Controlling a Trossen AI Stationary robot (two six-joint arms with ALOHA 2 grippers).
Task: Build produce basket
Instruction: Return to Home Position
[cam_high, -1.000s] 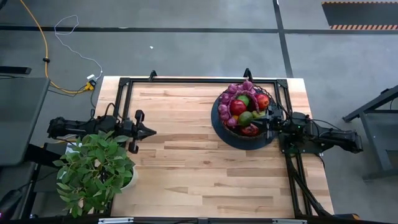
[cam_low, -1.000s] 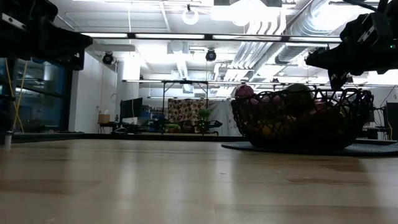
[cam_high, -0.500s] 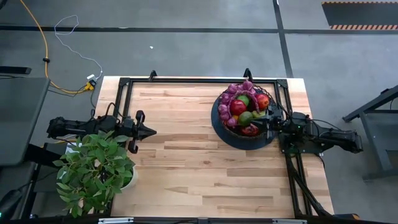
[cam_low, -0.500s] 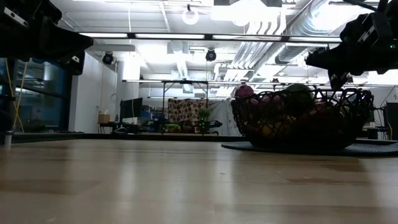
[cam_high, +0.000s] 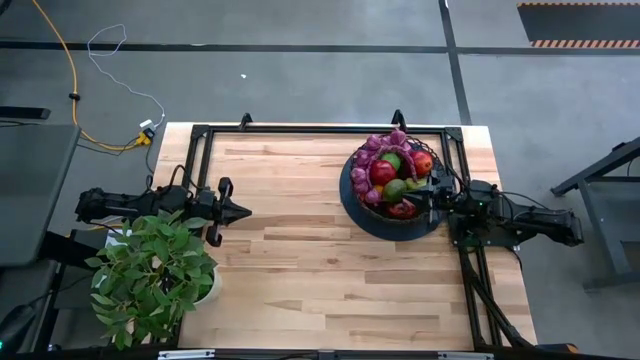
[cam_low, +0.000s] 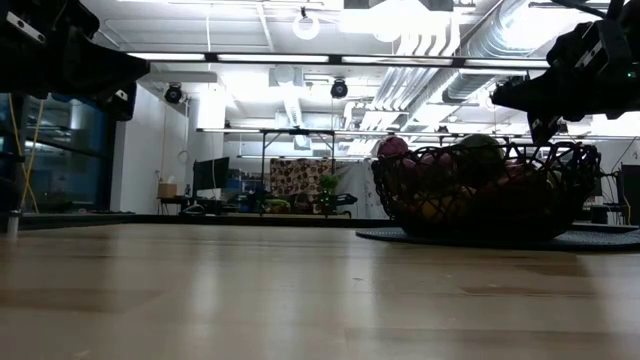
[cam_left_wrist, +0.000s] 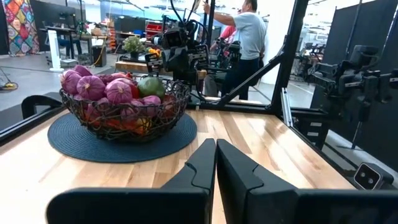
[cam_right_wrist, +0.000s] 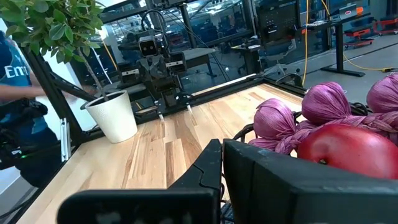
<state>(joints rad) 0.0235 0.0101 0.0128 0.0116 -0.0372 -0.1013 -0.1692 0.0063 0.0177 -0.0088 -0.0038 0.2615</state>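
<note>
Left fingers (cam_left_wrist: 199, 167): pressed together and empty, well apart from the basket (cam_low: 400, 205), across the tabletop (cam_high: 300, 250) and beside the potted plant (cam_high: 150, 275).
Right fingers (cam_right_wrist: 261, 171): pressed together, holding nothing, just above the basket's rim on their own arm's side.
Produce (cam_high: 383, 172): heaped inside the basket, with purple bunches, red apples and green fruit; none lies outside it.
Change: the left arm shifted slightly a second ago; over the last half second nothing has moved.
Meaning: the filling looks finished and both arms seem settled, the right one close over the basket.
</note>
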